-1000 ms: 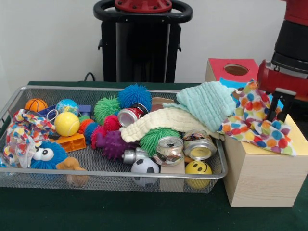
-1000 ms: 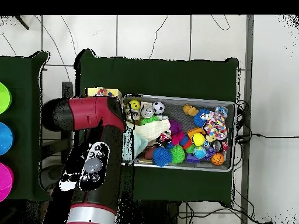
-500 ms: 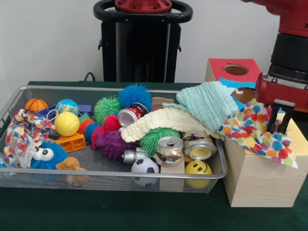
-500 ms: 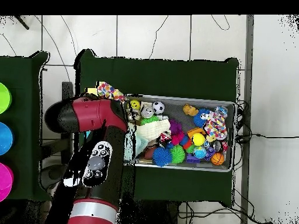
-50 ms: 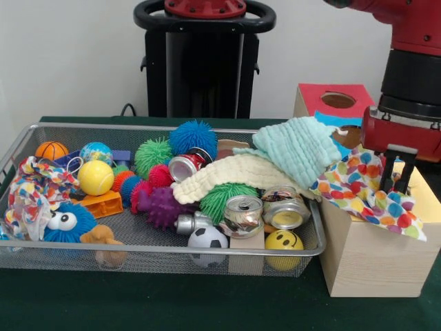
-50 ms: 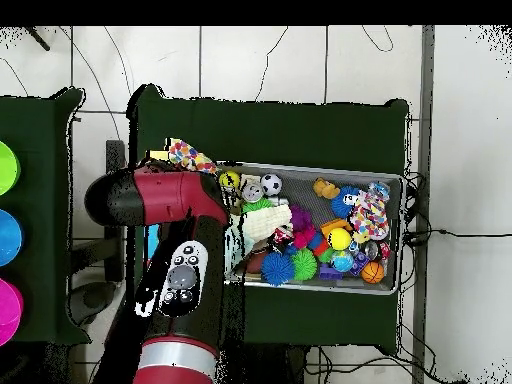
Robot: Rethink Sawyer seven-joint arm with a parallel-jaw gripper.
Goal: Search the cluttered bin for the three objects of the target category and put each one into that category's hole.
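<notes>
Green-clothed table (image 5: 172,303): our gripper (image 5: 396,181) has carried the polka-dot cloth (image 5: 365,189), pinched in its fingers, forward over the wooden box (image 5: 372,258); release follows.

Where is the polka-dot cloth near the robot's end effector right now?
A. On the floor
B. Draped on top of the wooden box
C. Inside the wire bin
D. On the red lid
B: the polka-dot cloth lies over the wooden box, under the end effector.
</notes>
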